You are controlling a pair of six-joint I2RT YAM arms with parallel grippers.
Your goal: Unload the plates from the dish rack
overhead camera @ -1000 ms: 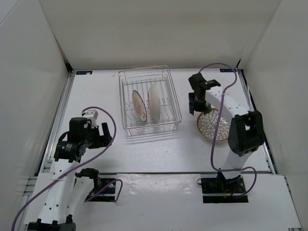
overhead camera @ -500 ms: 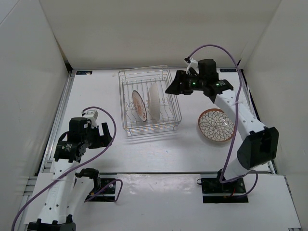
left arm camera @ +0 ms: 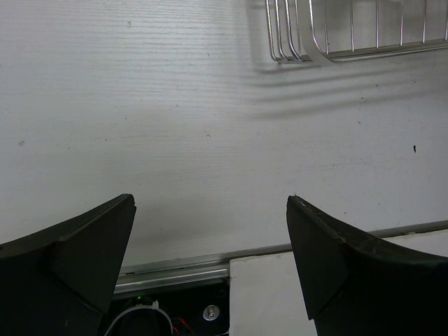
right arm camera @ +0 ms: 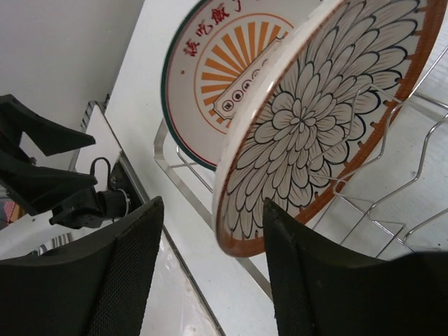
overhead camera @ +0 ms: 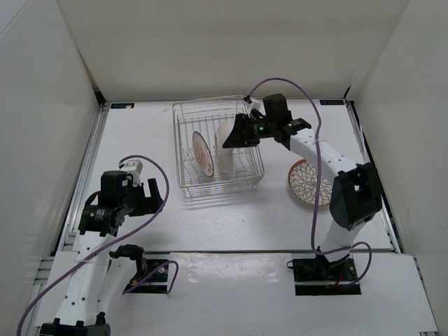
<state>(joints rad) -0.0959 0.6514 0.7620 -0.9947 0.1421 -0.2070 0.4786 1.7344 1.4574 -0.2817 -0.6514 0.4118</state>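
Note:
The dish rack [overhead camera: 218, 183] stands at mid-table with two plates upright in it. One shows an orange rayed face [overhead camera: 201, 154]; the other shows its white underside [overhead camera: 222, 150]. A third, petal-patterned plate [overhead camera: 300, 181] lies flat on the table at the right, partly under my right arm. My right gripper [overhead camera: 233, 135] is open over the rack. In the right wrist view its gripper [right arm camera: 213, 206] straddles the rim of the petal plate [right arm camera: 315, 119], with gaps on both sides. The rayed plate [right arm camera: 224, 59] stands behind. My left gripper [overhead camera: 150, 196] is open and empty.
White walls close in the table on three sides. In the left wrist view the open gripper [left arm camera: 210, 199] hangs over bare table near the front rail [left arm camera: 175, 274], with the rack's corner [left arm camera: 294, 52] at the top right. Rack wires [right arm camera: 413, 178] run beside the petal plate.
My right arm has swung from the plate lying on the table over to the rack, and its open gripper now sits at the white-backed plate's rim. The left arm has not moved.

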